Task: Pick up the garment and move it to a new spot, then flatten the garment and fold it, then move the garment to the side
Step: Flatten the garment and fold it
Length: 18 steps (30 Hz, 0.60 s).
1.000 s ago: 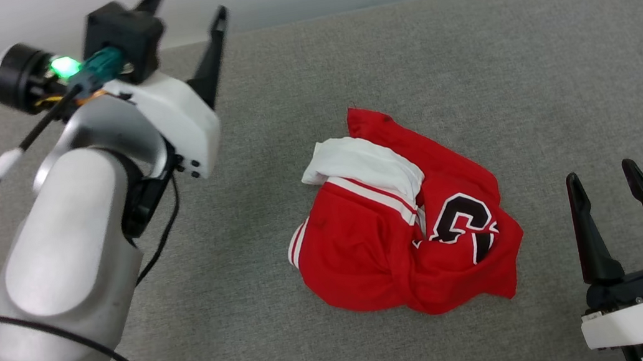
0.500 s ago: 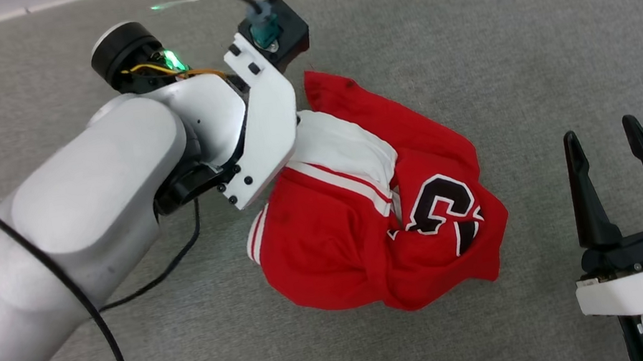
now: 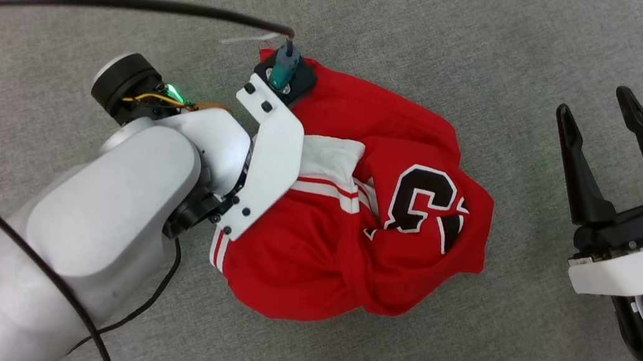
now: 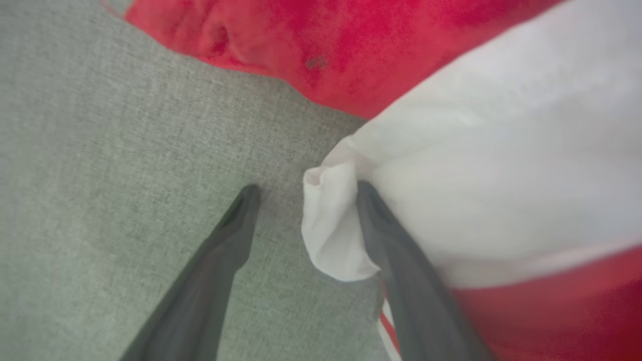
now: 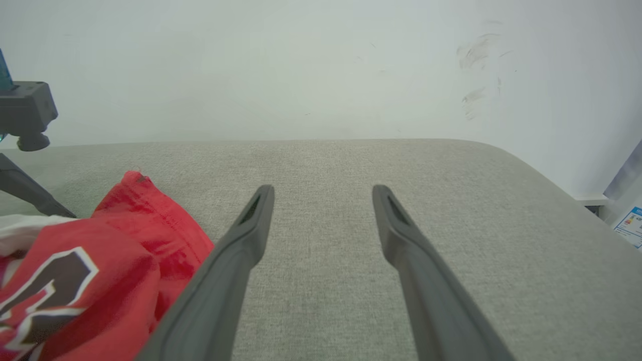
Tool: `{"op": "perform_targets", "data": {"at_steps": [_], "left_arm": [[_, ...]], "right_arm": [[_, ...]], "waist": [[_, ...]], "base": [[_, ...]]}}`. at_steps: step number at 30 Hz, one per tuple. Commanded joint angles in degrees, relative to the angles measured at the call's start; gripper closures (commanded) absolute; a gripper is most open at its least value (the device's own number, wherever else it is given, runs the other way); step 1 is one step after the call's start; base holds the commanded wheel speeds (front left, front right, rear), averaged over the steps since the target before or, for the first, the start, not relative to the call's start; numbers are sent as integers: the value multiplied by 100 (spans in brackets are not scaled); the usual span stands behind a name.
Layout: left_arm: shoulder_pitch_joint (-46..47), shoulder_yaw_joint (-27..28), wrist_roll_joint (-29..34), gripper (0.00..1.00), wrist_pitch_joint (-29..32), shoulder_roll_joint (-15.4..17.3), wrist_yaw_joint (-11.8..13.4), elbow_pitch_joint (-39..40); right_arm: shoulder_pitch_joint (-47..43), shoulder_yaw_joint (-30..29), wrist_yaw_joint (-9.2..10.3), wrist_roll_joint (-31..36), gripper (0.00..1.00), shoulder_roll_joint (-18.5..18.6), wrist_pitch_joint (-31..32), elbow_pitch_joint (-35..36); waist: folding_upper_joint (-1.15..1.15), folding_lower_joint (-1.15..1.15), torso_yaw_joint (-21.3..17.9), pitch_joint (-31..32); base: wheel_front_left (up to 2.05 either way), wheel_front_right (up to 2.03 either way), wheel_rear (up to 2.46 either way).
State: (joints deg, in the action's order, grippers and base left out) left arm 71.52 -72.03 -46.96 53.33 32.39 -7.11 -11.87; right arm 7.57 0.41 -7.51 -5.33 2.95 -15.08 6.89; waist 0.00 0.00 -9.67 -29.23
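The grey fabric-covered desk (image 3: 525, 19) runs back to a pale wall (image 5: 251, 60). The left arm (image 3: 101, 224) reaches in from the lower left of the head view, and its wrist covers the left part of the garment. A black cable (image 3: 83, 6) arcs over it.

The garment (image 3: 307, 258) lies crumpled in a heap near the middle of the desk. It is red, with a white sleeve (image 3: 328, 157) and red-and-white striped trim (image 3: 329, 189) on its upper side. A black, white-outlined character (image 3: 418, 198) shows on a fold toward the right.

The right hand (image 3: 593, 100) sits well apart from the heap at the lower right. Its two dark fingers are spread and empty, pointing across bare desk toward the wall.

The left hand (image 4: 306, 188) is down at the sleeve's edge with its fingers spread. One fingertip rests at the bare desk fabric and the other presses against the white cloth. A small fold of the sleeve (image 4: 331, 240) stands between them, not pinched.
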Motion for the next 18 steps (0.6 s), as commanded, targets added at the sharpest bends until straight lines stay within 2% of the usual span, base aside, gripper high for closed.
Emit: {"op": "perform_targets", "data": {"at_steps": [1, 2, 3, 7, 12, 13, 18], "left_arm": [[-549, -251, 3, 0, 214, 45, -51, 6], [-609, -267, 46, 23, 310, 85, -52, 59], [-638, -270, 74, 100, 340, 119, -52, 101], [-490, -220, 123, 100, 12, 137, -31, 170], [-99, -131, 74, 100, -1037, 60, -28, 128], [-36, -133, -66, 100, -1691, 217, -26, -15], [-163, -133, -401, 100, -2489, 797, -26, -531]], "right_arm": [[97, -17, 4, -26, 0, -14, -14, -4], [105, -22, 4, -23, 0, -14, -14, -9], [112, -28, 4, -15, 0, -14, -14, -11], [87, -50, 4, 48, 0, -14, -14, -25], [-94, -70, 4, 150, 0, -14, -14, -61], [-209, -83, 4, 209, 0, -14, -13, -78], [-323, -94, 4, 292, 0, -13, -14, -82]], "waist": [[0, 0, -17, -33], [0, 0, -16, -38], [0, 0, -12, -36], [0, 0, 85, 83], [0, 0, 353, 433], [0, 0, 529, 649], [0, 0, 771, 874]], "base": [[0, 0, 0], [0, 0, 0], [0, 0, 0], [0, 0, 0], [0, 0, 0], [0, 0, 0], [0, 0, 0]]}}
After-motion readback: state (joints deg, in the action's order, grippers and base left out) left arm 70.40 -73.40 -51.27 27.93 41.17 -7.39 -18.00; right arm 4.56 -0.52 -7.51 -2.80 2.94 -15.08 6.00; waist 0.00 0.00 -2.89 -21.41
